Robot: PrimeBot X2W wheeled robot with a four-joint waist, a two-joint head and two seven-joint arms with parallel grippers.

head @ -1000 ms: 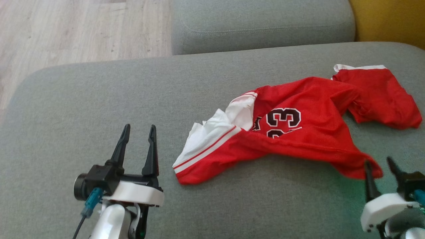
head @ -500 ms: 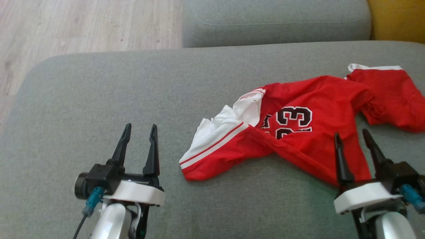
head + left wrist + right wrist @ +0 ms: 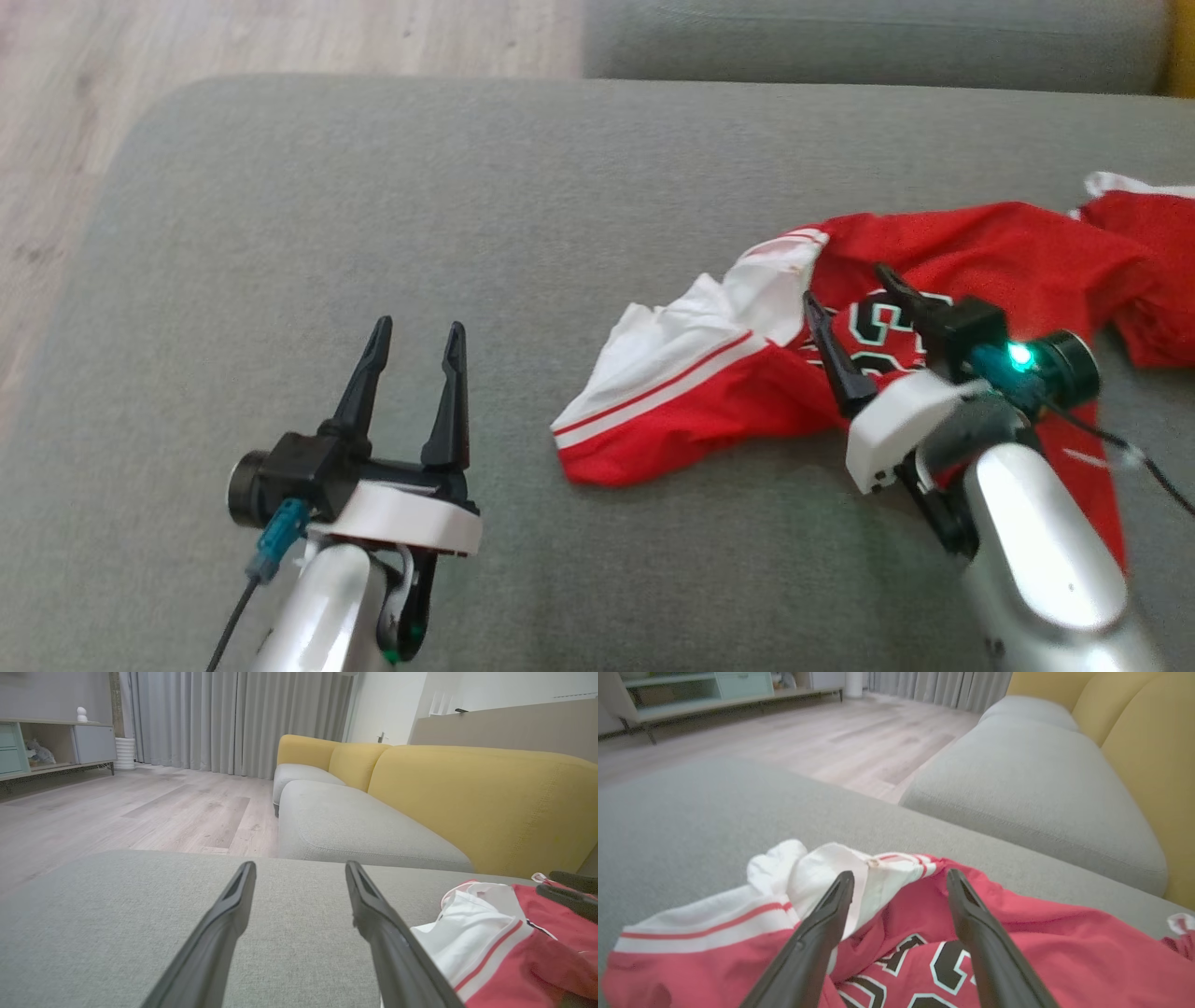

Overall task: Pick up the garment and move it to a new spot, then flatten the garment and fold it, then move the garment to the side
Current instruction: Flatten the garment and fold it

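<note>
Hovering over the crumpled red jersey, the right gripper has its jaws spread wide and empty, pointing at the black numerals beside the white panel, apparently lining up a pinch on that raised fold. The jersey lies bunched on the right part of the grey sofa cushion, its white-and-red striped edge flopped toward the left gripper. That one sits over bare upholstery just beside the fabric, jaws likewise apart and holding nothing, probably placed to take the near edge so both arms can lift and spread it flat.
</note>
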